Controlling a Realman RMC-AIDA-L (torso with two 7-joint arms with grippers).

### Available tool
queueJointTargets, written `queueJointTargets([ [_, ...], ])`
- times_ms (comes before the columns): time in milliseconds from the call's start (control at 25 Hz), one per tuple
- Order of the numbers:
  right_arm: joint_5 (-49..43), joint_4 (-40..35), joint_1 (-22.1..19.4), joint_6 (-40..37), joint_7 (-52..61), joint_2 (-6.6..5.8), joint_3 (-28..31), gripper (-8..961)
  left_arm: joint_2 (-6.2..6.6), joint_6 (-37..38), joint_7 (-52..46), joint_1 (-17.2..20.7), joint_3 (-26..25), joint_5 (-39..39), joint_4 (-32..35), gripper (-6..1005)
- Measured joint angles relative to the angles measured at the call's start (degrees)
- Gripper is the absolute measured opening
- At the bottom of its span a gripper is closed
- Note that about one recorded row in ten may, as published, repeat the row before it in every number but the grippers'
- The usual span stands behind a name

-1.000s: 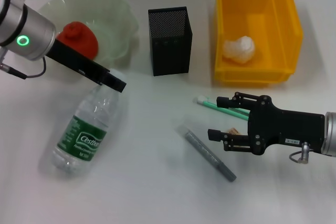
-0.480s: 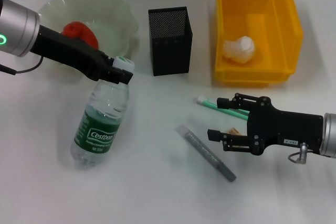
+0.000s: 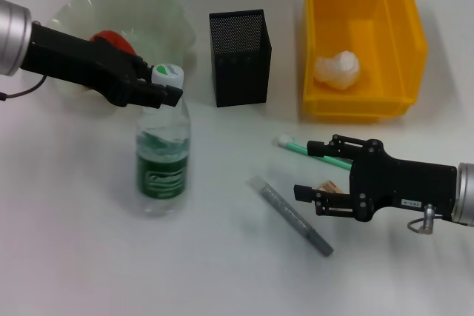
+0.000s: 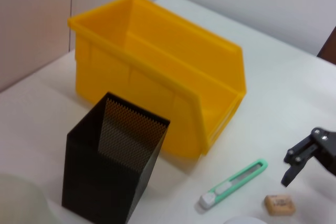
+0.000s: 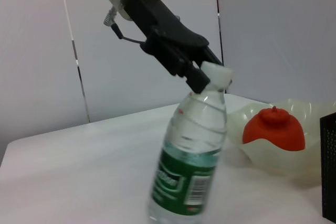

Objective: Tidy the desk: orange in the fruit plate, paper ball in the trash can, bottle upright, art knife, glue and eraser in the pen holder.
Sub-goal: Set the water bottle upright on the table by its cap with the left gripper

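The left gripper (image 3: 159,86) is clamping the neck of the bottle (image 3: 164,160) just under its white cap (image 3: 167,74); the bottle is being moved at a tilt, its base in front of the plate (image 3: 159,27). In the right wrist view the gripper (image 5: 202,74) is closing on the bottle (image 5: 191,156) just below the cap, with the bottle tilted. The orange (image 3: 111,38) is lying in the plate, partly hidden behind the left arm. The paper ball (image 3: 337,69) is sitting inside the bin (image 3: 404,27). The holder (image 3: 239,57) is standing between plate and bin. The right gripper (image 3: 302,168) is hovering low over the desk with its fingers spread apart, gripping nothing. Just beside it are lying the green knife (image 3: 315,152), the eraser (image 3: 329,183) and a grey stick (image 3: 290,215), all still on the desk. The left wrist view is showing the holder (image 4: 113,163), bin (image 4: 157,72), knife (image 4: 233,183) and eraser (image 4: 279,204), with the right gripper's fingers (image 4: 296,158) near the eraser.
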Motion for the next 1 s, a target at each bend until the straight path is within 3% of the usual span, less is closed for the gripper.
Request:
queueJointTargets([
  [240, 0.0, 0.0, -0.2, 0.0, 0.1, 0.08, 0.0, 766, 1.24, 0.9, 3.3, 2.2, -0.6, -5.4, -0.2, 443],
  [1000, 0.2, 0.0, -0.2, 0.0, 0.3, 0.17, 0.0, 766, 1.53, 2.3, 16.4, 8.6, -4.7, -15.5, 0.1, 446],
])
